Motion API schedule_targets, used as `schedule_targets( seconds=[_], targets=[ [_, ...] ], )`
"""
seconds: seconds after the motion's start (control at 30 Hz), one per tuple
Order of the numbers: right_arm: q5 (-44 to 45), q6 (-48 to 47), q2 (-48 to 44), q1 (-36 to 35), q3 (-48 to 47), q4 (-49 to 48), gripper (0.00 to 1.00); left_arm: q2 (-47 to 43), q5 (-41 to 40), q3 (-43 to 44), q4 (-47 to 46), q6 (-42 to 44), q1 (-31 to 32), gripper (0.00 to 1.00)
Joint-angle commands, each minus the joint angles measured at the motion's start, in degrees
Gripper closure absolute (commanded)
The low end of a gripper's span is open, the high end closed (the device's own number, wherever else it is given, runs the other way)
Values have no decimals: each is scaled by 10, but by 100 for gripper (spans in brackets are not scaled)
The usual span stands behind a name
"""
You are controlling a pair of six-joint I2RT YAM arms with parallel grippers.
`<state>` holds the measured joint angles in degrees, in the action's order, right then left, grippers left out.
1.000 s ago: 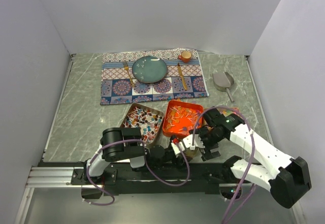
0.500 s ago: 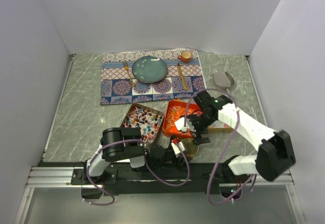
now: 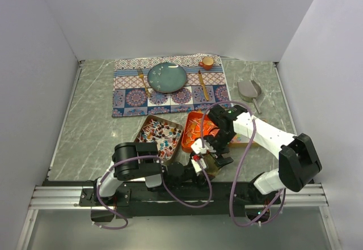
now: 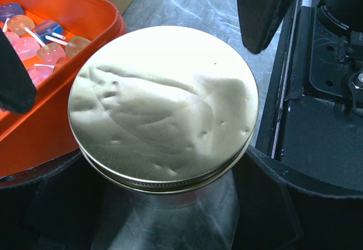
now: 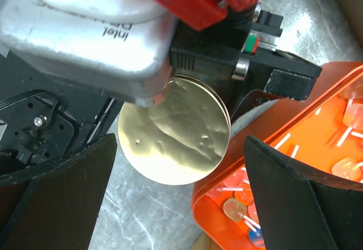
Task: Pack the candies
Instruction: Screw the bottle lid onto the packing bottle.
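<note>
The gold-lidded jar (image 4: 164, 100) is clamped by the left gripper (image 4: 164, 216). The right gripper (image 5: 180, 142) is spread wide, one finger either side of the lid. The candies (image 4: 39, 43) lie outside both, in the orange tray (image 4: 68, 6) beside the jar.

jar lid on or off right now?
On. The gold lid sits flat across the mouth of the jar, rim over the glass. The right gripper holds its fingers open either side, not touching it.

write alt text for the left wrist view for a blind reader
A round gold lid on a clear glass jar fills the frame, the jar gripped between the left claw's fingers. An orange tray of pastel candies sits upper left; the right claw's black fingers hover either side of the lid.
</note>
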<state>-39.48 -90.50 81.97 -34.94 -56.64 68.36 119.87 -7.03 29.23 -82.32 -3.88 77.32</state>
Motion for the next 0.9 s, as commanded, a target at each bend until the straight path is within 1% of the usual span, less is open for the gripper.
schedule_targets(
  seconds=[0.0,0.07,0.17,0.3,0.43,0.6,0.67,0.7,0.87],
  targets=[
    [-6,1,18,-11,8,-9,0,28,-15,-10,121,1,-5,99],
    [-4,9,15,-10,14,-15,0,29,-19,-10,123,-2,-6,99],
    [5,8,-8,-11,35,-15,0,35,-29,2,153,-31,-13,99],
    [38,7,-40,-10,73,-3,0,41,-33,3,157,-40,-15,99],
    [69,16,-81,5,105,-9,0,44,-27,4,160,-43,-15,99],
    [113,25,-105,35,141,-17,0,48,-38,8,172,-52,-16,99],
    [121,37,-108,57,136,-15,0,48,-37,9,172,-52,-16,99],
    [123,30,-107,63,132,3,0,48,-36,9,172,-53,-16,99],
    [166,35,-94,79,117,37,0,49,-38,13,177,-55,-16,99]
  ],
)
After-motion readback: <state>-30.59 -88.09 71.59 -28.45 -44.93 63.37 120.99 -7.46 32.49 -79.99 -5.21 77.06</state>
